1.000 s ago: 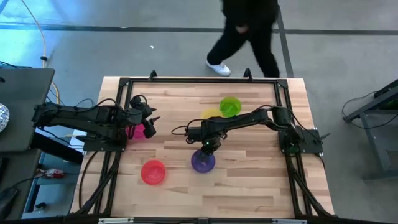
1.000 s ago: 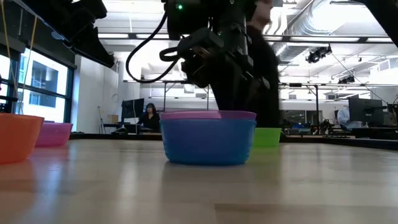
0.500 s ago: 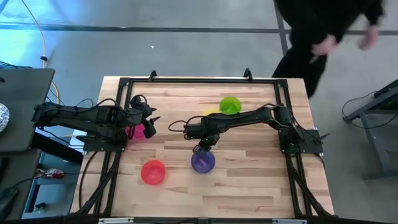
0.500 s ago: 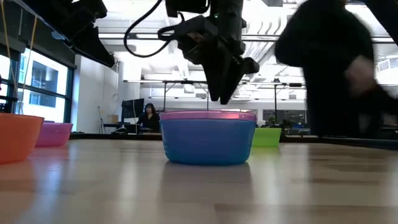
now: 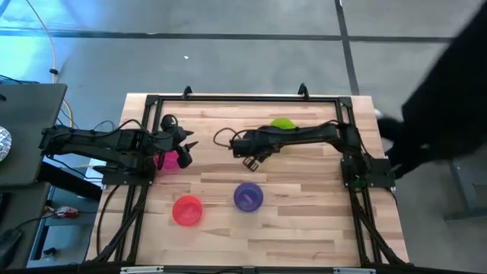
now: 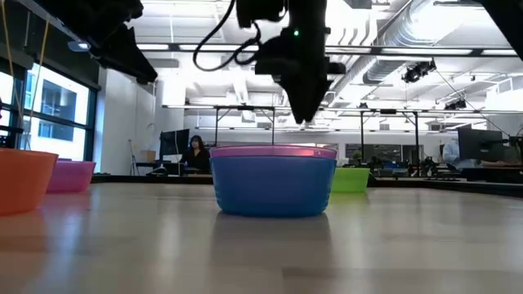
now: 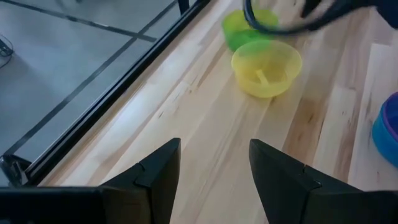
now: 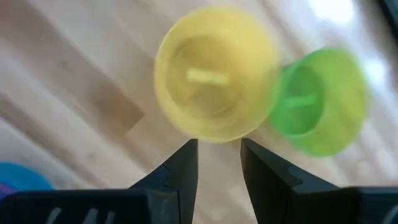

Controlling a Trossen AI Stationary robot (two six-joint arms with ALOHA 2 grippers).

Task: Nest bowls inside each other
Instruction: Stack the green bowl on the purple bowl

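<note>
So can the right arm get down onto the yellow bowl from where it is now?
Probably yes: the right gripper hangs open right above the yellow bowl, and only the green bowl sits close beside it.

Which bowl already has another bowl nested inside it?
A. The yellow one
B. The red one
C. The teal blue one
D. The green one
C: the low view shows the purple bowl's rim sitting inside the teal blue bowl; yellow, green and red show open interiors.
</note>
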